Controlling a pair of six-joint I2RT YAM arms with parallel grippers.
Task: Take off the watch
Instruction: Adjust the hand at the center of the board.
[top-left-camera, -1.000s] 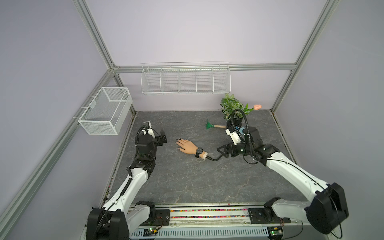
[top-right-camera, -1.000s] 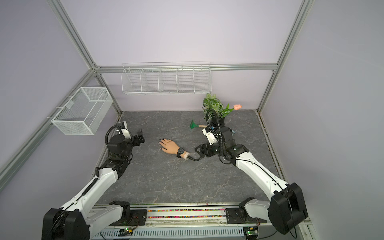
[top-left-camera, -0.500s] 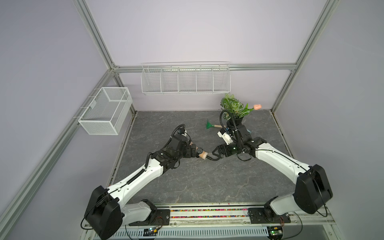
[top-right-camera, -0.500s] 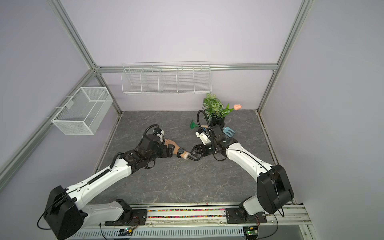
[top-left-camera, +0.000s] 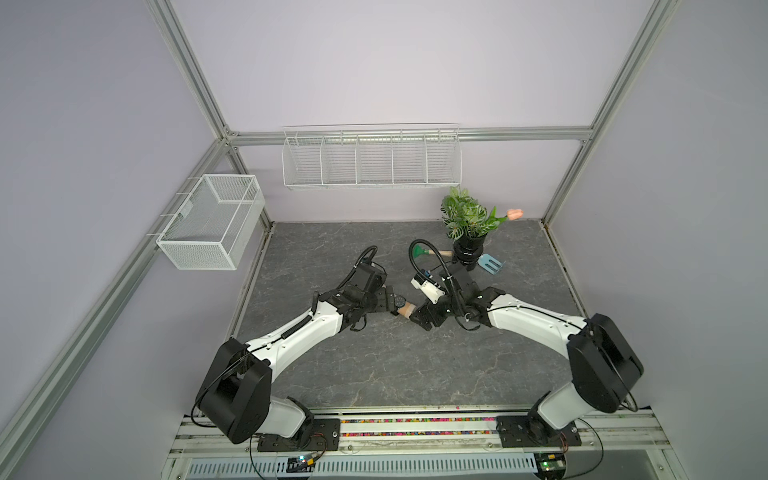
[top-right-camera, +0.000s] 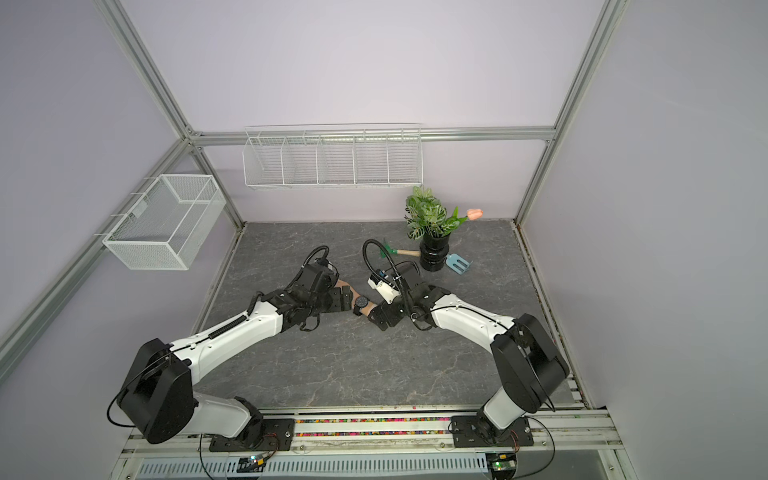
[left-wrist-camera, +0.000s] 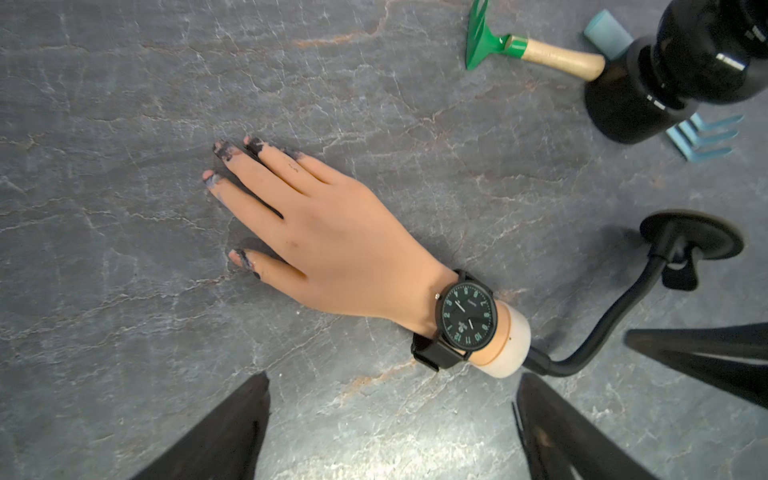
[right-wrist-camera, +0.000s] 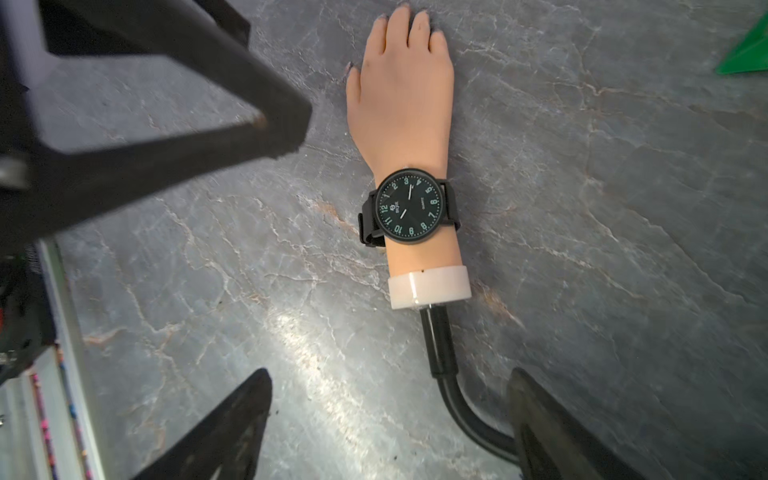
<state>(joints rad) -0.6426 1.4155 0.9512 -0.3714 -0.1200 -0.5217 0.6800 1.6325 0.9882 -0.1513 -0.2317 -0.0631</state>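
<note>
Item: watch (right-wrist-camera: 409, 210), black round case with a dark dial and pale green numerals, on a thin black strap fastened round the wrist of the mannequin hand (left-wrist-camera: 340, 241), dial up, with a strap end jutting out on the thumb side. The mannequin hand lies palm down on the grey stone-patterned tabletop (left-wrist-camera: 124, 291), nails smeared dark. Behind its wrist comes a white collar (right-wrist-camera: 430, 286), then a black gooseneck stalk (left-wrist-camera: 615, 316) curving off to a round base (left-wrist-camera: 692, 239). The left gripper (left-wrist-camera: 392, 380) hangs over the mannequin hand, jaws spread wide and empty. The right gripper (right-wrist-camera: 388, 374) sits at the mannequin hand's stalk end, equally wide and empty, its jaws to either side of the stalk. Neither touches the watch. Past the mannequin hand's stalk end stand a black vase (left-wrist-camera: 665, 83), a green hand rake (left-wrist-camera: 498, 45) and a blue fork tool (left-wrist-camera: 702, 137). Hazards, as judged: the strap looks fastened, so dragging it fingerward would likely jam on the broader palm. The bendy stalk may let the mannequin hand lift or swing unless it is pinned. The grippers work so near each other that their fingers could clash. A pinch on the smooth case could slip.
</note>
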